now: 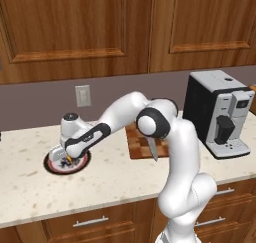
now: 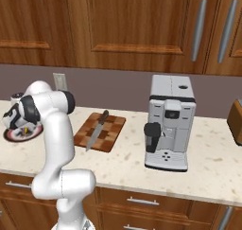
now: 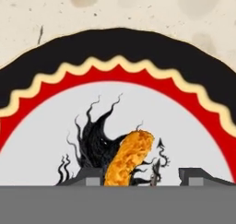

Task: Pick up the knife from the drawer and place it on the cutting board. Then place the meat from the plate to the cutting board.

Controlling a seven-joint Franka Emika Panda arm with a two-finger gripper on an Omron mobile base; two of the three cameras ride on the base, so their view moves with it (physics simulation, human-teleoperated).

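We had the gripper (image 3: 140,174) spread astride the meat (image 3: 129,156) on the plate (image 3: 115,48); probably light, slick, so pinch mid-length.

**Flat, even light; soft renders**

You get bright, diffuse light in all three views, with no glare. Shadows are too faint to see under the arm (image 1: 170,152) on the counter or beside the coffee machine (image 2: 169,125). Both base views look slightly soft and low in detail. In the hand view, the plate (image 3: 120,48) shows sharp edges, with no blur toward the corners.
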